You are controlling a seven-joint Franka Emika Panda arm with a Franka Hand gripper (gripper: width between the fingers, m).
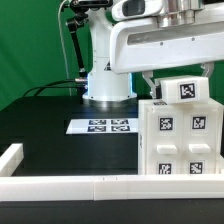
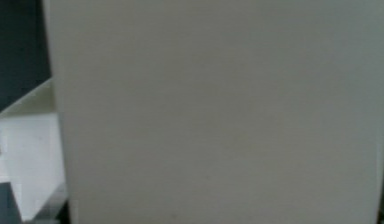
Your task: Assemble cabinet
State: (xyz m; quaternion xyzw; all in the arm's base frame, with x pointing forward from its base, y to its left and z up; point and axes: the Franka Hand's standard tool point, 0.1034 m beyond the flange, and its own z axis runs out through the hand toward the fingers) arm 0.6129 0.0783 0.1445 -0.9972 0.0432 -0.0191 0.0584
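Cabinet (image 1: 178, 135) stands upright against the white border rail (image 1: 60, 186), on the exterior view's right, directly under my gripper (image 1: 154, 78). A white face fills the wrist view. My fingers are about two-thirds open.

A thin white marker board (image 1: 100, 126) with black square tags is lying flat on the black table (image 1: 40, 125), near its middle. A low white rail (image 1: 70, 186) is running along the front edge of the table and is turning back at the corner on the exterior view's left, well apart from the board. A green wall (image 1: 30, 40) is standing behind the table.
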